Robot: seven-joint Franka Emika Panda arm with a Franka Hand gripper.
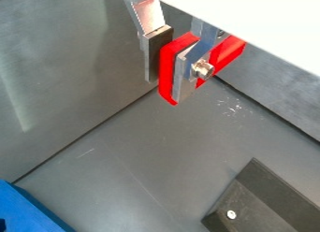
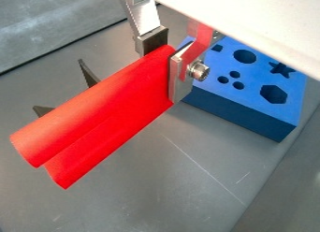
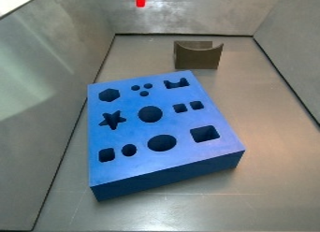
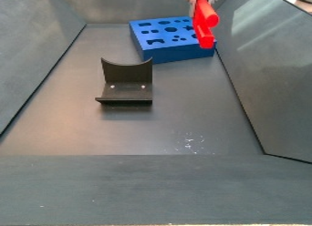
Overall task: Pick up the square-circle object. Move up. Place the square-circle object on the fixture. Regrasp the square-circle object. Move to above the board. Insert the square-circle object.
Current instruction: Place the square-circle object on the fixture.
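Enclosure floor [image 4: 159, 129]: a flat, dark grey, matte sheet, seen in both side views [image 3: 150, 203]. A cluster of small white scuff marks [image 4: 189, 141] lies on it in a side view; similar pale scratches [image 1: 231, 107] show in a wrist view. Sloping side walls [image 3: 50, 49] of dull, faintly reflective grey metal rise from the floor's edges, joined by a back wall [image 3: 188, 11].

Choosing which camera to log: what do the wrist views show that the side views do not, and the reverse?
Only the wrist views show the gripper close up, its silver fingers shut on the square-circle object, held in the air. Only the side views show the whole board with all its holes, apart from the fixture, both on the floor. Both kinds share the red peg, the board and the fixture, though only in part.
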